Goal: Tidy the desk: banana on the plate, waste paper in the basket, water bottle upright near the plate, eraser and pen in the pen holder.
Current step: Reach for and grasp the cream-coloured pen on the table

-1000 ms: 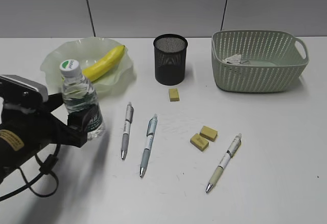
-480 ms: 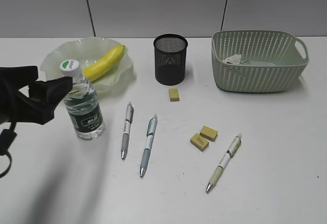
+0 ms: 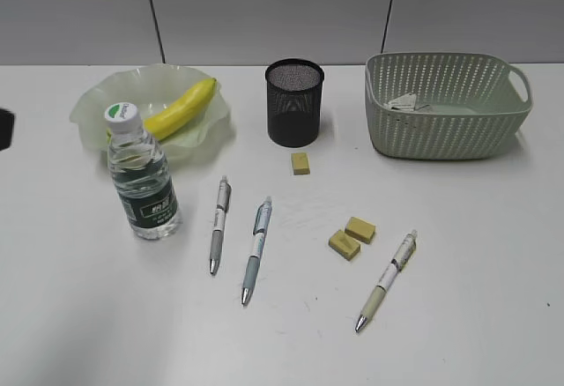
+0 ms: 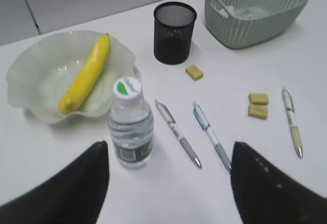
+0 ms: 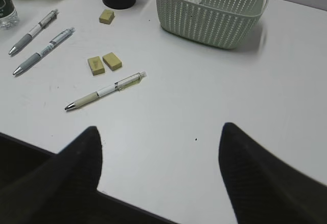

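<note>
1. Banana [image 3: 180,108] lies in the plate [image 3: 92,104], waste paper [image 3: 405,101] in the basket [image 3: 441,130], and the water bottle [image 3: 141,179] stands upright near the plate.
2. Three pens and three erasers remain on the worktop [image 3: 458,254].
3. The lone pen [image 5: 104,91] lies slanted ahead-left of the right fingers [image 5: 158,175], which are spread wide and empty.
4. Two pens [image 4: 179,141] lie ahead of the left fingers [image 4: 168,183], also wide and empty; nothing blocks the pen holder [image 3: 293,102].

The banana [image 3: 181,108] lies in the plate [image 3: 97,104] at upper left of the tabletop [image 3: 458,298]. The water bottle [image 3: 142,177] stands upright just below the plate. The pen holder [image 3: 293,102] stands at upper centre, the basket [image 3: 445,108] at upper right, holding the waste paper [image 3: 405,101]. Three pens and three erasers lie across the middle.
</note>
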